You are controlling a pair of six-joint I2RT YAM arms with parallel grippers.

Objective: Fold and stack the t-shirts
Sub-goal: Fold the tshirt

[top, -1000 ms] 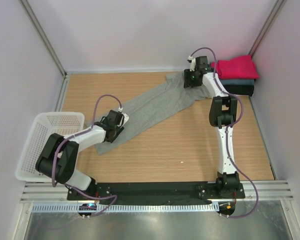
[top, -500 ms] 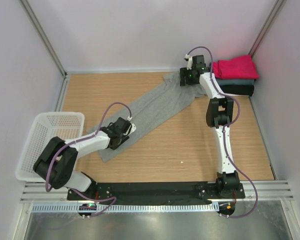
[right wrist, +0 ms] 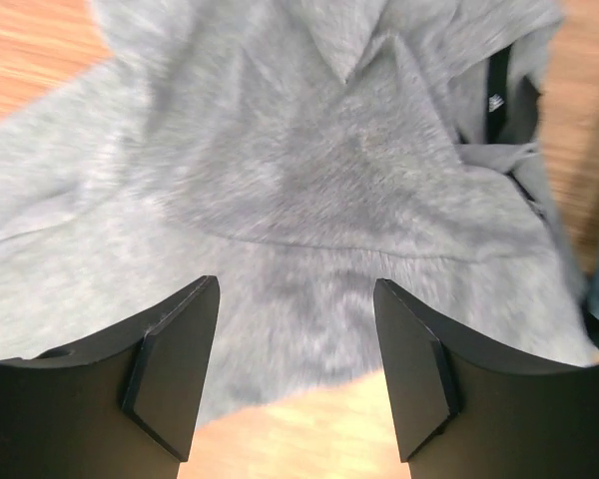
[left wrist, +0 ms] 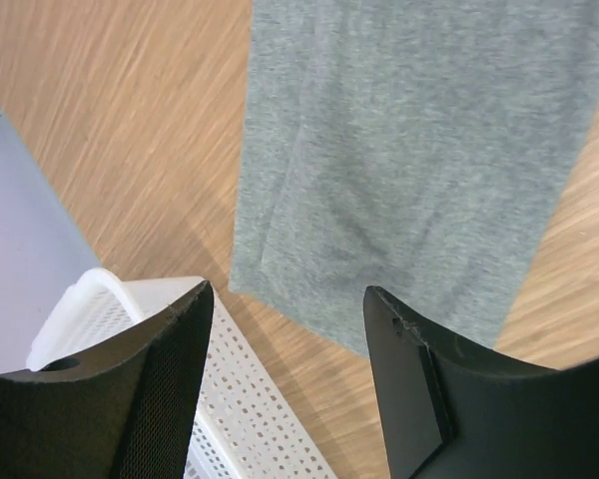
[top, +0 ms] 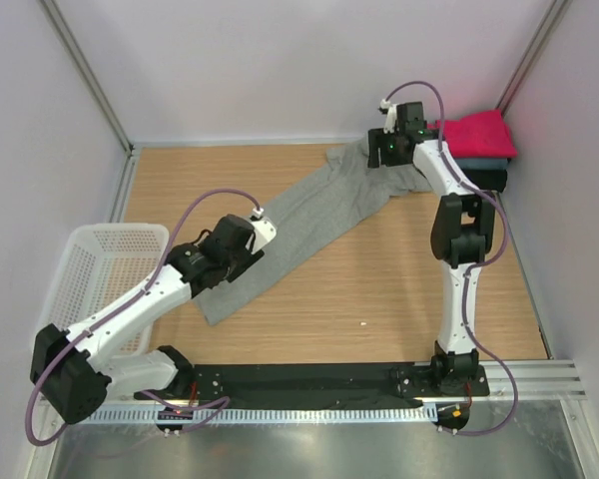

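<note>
Across the middle of the top view, your heather-grey t-shirt point(top: 319, 215) lay stretched in a long diagonal on the wooden table point(top: 379, 299), running from the lower left up toward the upper right. Your left gripper point(left wrist: 290, 384) hovered over the lower-left end, jaws apart and nothing between them. The shirt's bottom edge showed through the gap, and the white mesh basket point(left wrist: 250, 409) sat at the lower left of that wrist view. Your right gripper point(right wrist: 298, 374) hung over the rumpled upper end, jaws apart too and clamped on nothing, with the dark inner collar point(right wrist: 497, 85) at the upper right of its frame. In the top view's upper right corner sat the folded stack: magenta-red t-shirt point(top: 474, 133) on top, slate-blue t-shirt point(top: 484, 163) beneath, black t-shirt point(top: 484, 181) lowest, just beside the grey one's end.
</note>
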